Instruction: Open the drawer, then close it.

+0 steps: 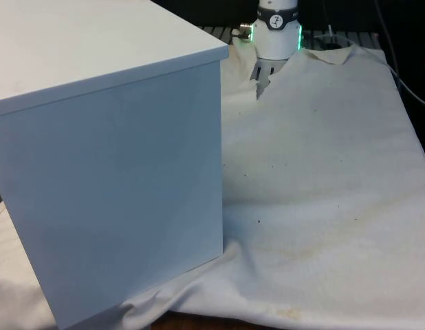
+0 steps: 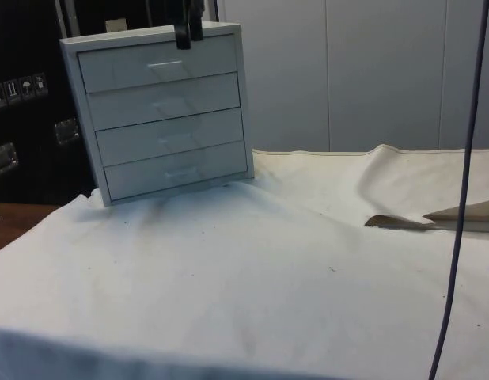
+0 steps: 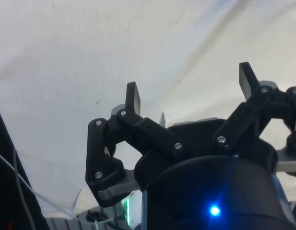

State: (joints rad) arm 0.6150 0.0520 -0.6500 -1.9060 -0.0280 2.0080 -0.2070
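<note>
A white chest of drawers (image 2: 165,111) stands at the far left of the table in the side view, its several drawers all shut. The top drawer (image 2: 126,70) has a small pale handle (image 2: 165,66). My gripper (image 2: 189,32) hangs over the cloth, well apart from the chest. In the wrist view the gripper (image 3: 188,88) is open, with only white cloth between its two fingers (image 3: 132,98). The front view has the chest (image 1: 116,172) turning one plain side and its top to the camera.
The white cloth (image 2: 268,261) spreads over the table before the chest. It is rumpled into a raised fold (image 2: 434,214) at the right of the side view. A thin cable (image 2: 460,198) hangs down in front there.
</note>
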